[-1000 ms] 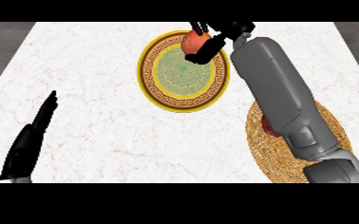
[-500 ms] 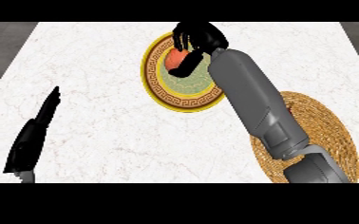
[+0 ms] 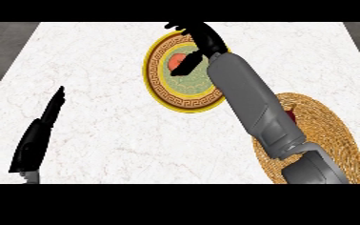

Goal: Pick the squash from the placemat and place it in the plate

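As its forearm (image 3: 246,95) slants leftward, the right hand (image 3: 207,38) arches over the squash (image 3: 176,59).

The white marble counter (image 3: 105,100) carries faint grey veins with a few reddish ones. The round plate (image 3: 156,83) has 4 rings of colour: a bright yellow rim, a dark brown band with a gold key pattern, a second yellow ring, and a pale green middle with a faint mottled pattern. The orange-red squash (image 3: 177,59) shows against that green. At the near right, the round woven placemat (image 3: 330,124) is golden tan with darker brown weave lines. Both the right hand (image 3: 204,35) and the left hand (image 3: 42,131) are plain black. The right forearm (image 3: 243,95) is smooth mid grey. A dark grey floor (image 3: 14,33) shows at the far left.
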Motion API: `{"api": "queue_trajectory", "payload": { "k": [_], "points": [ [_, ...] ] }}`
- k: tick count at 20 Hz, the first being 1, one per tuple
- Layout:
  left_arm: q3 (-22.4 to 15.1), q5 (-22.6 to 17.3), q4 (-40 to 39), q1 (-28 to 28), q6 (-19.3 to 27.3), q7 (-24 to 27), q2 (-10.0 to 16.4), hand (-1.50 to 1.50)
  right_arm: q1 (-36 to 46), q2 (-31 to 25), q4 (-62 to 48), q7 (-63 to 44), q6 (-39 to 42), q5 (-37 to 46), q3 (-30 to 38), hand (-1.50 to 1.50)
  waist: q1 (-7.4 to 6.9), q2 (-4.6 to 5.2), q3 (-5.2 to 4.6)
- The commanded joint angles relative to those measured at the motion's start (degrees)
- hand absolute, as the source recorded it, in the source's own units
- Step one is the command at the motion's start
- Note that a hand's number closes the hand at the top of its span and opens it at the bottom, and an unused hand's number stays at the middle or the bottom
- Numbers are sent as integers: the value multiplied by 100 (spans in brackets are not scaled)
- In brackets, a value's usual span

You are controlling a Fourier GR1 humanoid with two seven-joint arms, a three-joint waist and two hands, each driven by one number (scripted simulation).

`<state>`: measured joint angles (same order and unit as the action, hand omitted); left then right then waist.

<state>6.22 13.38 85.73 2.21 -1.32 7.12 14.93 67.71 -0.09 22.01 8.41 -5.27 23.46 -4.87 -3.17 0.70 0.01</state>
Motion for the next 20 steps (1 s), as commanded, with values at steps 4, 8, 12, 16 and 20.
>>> {"api": "queue_trajectory", "payload": {
  "k": [4,8,12,16,20],
  "points": [
    [127,-138,188,381,-113,-3,39,0,66,-188,142,176,-567,-752,956,-150,144,-37,2],
    [261,-179,140,70,-121,-22,138,0,45,-682,-92,423,-419,-1144,1482,-150,130,2,2],
    [189,-79,135,206,-38,13,37,0,-243,-1115,-78,912,380,-1767,2039,-150,149,3,6],
    [25,4,71,230,-2,160,-125,0,-401,-1864,-336,1530,1109,-1982,2341,-150,90,46,8],
    [-51,134,146,-18,100,-34,-182,0,-707,-2252,-591,2320,1572,-1864,2308,-150,33,75,15]
  ]
}}
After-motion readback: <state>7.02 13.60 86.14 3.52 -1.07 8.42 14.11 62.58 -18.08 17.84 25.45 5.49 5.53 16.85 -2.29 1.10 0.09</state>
